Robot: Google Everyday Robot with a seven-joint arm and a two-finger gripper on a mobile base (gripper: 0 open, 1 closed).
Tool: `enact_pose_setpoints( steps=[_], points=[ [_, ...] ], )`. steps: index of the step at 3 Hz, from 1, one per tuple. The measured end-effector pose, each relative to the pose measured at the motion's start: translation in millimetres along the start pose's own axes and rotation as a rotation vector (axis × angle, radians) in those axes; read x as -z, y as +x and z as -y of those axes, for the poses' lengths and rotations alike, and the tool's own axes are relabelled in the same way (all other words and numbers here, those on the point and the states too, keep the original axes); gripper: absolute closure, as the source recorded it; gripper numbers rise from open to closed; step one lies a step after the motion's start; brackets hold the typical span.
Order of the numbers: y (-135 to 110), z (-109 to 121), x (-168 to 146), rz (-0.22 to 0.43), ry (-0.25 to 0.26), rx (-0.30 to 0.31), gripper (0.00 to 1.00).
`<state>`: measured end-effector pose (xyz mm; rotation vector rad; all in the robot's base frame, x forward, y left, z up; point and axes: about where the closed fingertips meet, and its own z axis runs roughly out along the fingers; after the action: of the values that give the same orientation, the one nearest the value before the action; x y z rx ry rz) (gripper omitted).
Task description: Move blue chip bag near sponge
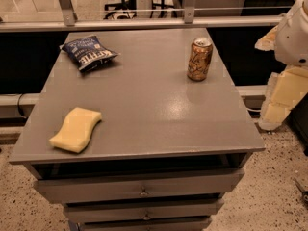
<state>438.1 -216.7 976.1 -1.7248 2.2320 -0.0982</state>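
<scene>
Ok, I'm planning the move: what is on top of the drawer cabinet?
The blue chip bag back left, the sponge front left, a gold-brown drink can back right. What the drawers hold is hidden. The gripper hangs right of the cabinet.

The claw [283, 96] sits at the right edge of the frame, beside the worktop [144, 109], and that edge cuts part of it away. The white arm housing [294, 30] above it is likewise cropped at the upper right. The small print on the blue chip bag [89, 52] cannot be read, nor can the label on the drink can [199, 59]. The dark gap [134, 166] under the worktop is too dim to see into. The lowest drawer [144, 224] is cut off by the bottom edge. At the top edge, chair legs [118, 6] show without the rest of the chair.
</scene>
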Motion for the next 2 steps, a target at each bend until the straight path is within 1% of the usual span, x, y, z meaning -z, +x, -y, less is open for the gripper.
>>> enact_pose_setpoints(
  steps=[1,2],
  points=[
    [0,0,0,0.0,0.0,0.0,0.0],
    [-44,27,-23,0.064,0.008,0.049,0.0]
  ],
)
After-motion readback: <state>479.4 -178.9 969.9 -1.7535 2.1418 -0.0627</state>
